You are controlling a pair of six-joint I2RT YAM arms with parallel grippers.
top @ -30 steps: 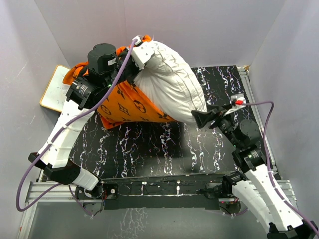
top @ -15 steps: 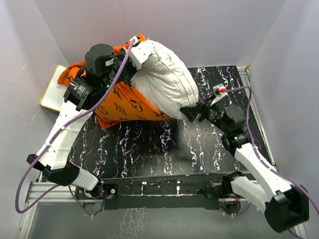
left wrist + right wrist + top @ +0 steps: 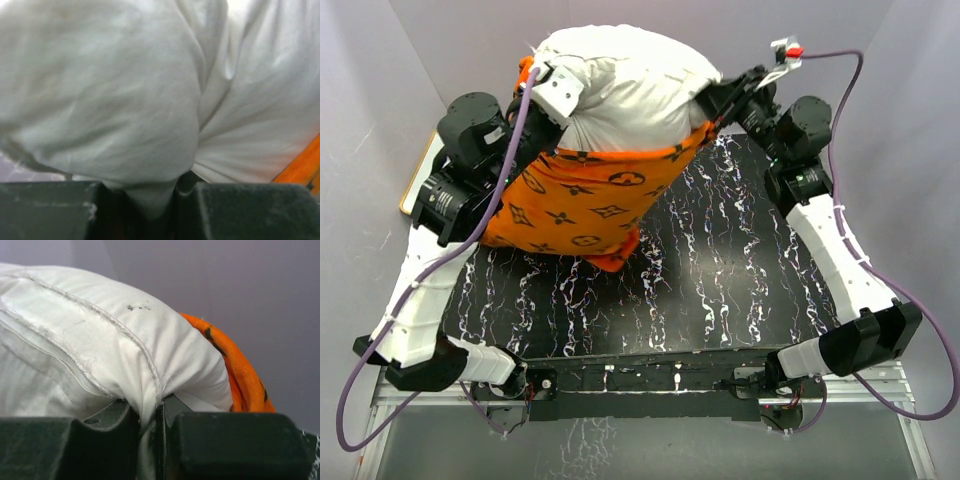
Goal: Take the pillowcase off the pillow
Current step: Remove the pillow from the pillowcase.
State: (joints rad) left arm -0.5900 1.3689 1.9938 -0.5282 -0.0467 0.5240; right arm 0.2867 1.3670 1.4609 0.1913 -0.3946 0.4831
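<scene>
The white pillow (image 3: 630,85) is held up off the table near the back wall, between both arms. The orange pillowcase (image 3: 580,195) with dark brown motifs hangs from its lower half down to the table. My left gripper (image 3: 555,95) is shut on the pillow's left end; white fabric (image 3: 125,100) is pinched between its jaws (image 3: 150,202). My right gripper (image 3: 715,100) is shut on the pillow's right corner; its seam (image 3: 125,340) runs into the jaws (image 3: 147,425). An orange pillowcase edge (image 3: 240,375) shows behind that corner, and another sliver of it (image 3: 305,167) in the left wrist view.
The black marbled table (image 3: 740,260) lies below. A white wood-framed board (image 3: 418,190) peeks out at the far left, partly behind the left arm. Grey walls (image 3: 880,110) stand close at the back and on both sides.
The right gripper reached the pillow's right corner and shut on it. Both arms then lifted the pillow up toward the back wall, and the pillowcase now hangs below it.
</scene>
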